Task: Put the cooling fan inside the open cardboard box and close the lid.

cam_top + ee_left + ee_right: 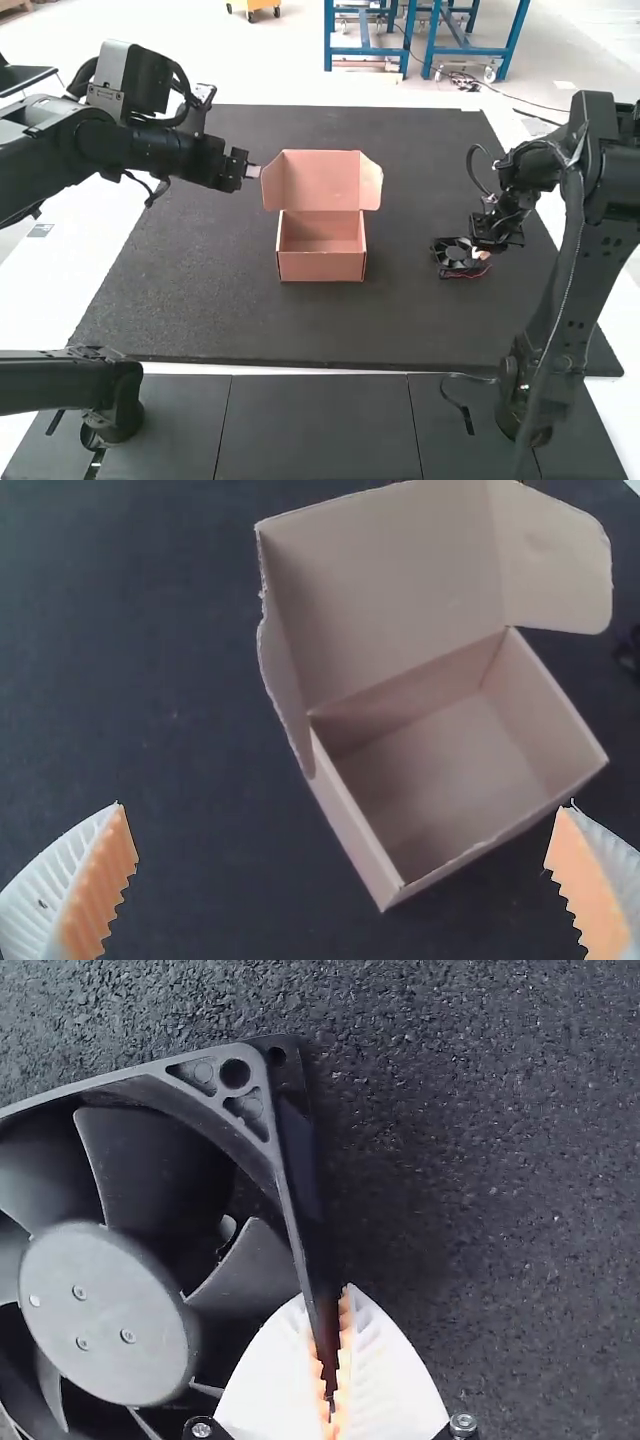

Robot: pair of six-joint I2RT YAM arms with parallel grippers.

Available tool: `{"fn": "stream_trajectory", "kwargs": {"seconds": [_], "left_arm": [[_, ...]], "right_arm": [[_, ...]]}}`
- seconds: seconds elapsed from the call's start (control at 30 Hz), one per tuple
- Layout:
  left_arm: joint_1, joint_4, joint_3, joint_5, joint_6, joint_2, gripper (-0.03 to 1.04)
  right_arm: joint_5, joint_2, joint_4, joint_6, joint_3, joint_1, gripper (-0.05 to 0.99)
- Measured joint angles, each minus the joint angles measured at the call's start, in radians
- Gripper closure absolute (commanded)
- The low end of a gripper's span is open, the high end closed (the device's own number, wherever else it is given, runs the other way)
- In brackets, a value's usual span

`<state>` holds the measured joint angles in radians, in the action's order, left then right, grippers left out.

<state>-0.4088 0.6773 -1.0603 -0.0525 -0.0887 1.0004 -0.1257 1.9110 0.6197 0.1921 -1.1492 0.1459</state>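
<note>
The open cardboard box (320, 245) stands on the black mat's middle, its lid (322, 180) upright at the back; its inside (450, 780) holds nothing. My left gripper (248, 170) hovers at the lid's left edge, its white ribbed fingers (85, 880) spread wide open. The black cooling fan (458, 256) lies on the mat to the right of the box. My right gripper (492, 240) is down at the fan, shut on the thin frame edge (300, 1210), with one finger inside the frame and one outside.
The black mat (200, 290) covers most of the table, with white table margin around it. Bare mat separates box and fan.
</note>
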Motion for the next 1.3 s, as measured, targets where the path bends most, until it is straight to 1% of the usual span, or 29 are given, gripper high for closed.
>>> {"fn": "stream_trajectory", "kwargs": {"seconds": [0.1, 0.23, 0.4, 0.5, 0.6, 0.77, 0.93, 1.1, 1.3], "left_arm": [[0.000, 0.000, 0.000, 0.000, -0.003, 0.000, 0.04], [0.000, 0.003, 0.000, 0.000, -0.003, 0.000, 0.04], [0.000, 0.006, 0.008, 0.000, -0.003, -0.014, 0.04], [0.000, 0.014, 0.026, 0.000, -0.003, -0.035, 0.04], [0.000, 0.026, 0.052, 0.000, -0.003, -0.060, 0.04], [0.000, 0.059, 0.101, 0.000, -0.003, -0.107, 0.04], [0.000, 0.090, 0.148, 0.000, -0.003, -0.165, 0.04], [0.000, 0.117, 0.179, 0.000, -0.003, -0.211, 0.04], [0.000, 0.127, 0.188, 0.000, -0.003, -0.240, 0.04]], "right_arm": [[0.000, 0.000, 0.016, -0.001, -0.005, 0.000, 0.96], [0.001, 0.006, 0.099, -0.004, -0.036, 0.000, 0.96], [-0.002, -0.024, 0.166, -0.041, -0.049, 0.000, 0.96], [-0.011, -0.111, 0.207, -0.070, -0.047, 0.000, 0.96], [-0.035, -0.241, 0.244, -0.107, -0.042, 0.000, 0.96], [-0.062, -0.430, 0.267, -0.176, 0.006, -0.011, 0.96], [-0.102, -0.560, 0.277, -0.261, 0.068, -0.081, 0.96], [-0.142, -0.668, 0.342, -0.338, 0.101, -0.168, 0.96], [-0.174, -0.750, 0.383, -0.438, 0.124, -0.312, 0.96]]}}
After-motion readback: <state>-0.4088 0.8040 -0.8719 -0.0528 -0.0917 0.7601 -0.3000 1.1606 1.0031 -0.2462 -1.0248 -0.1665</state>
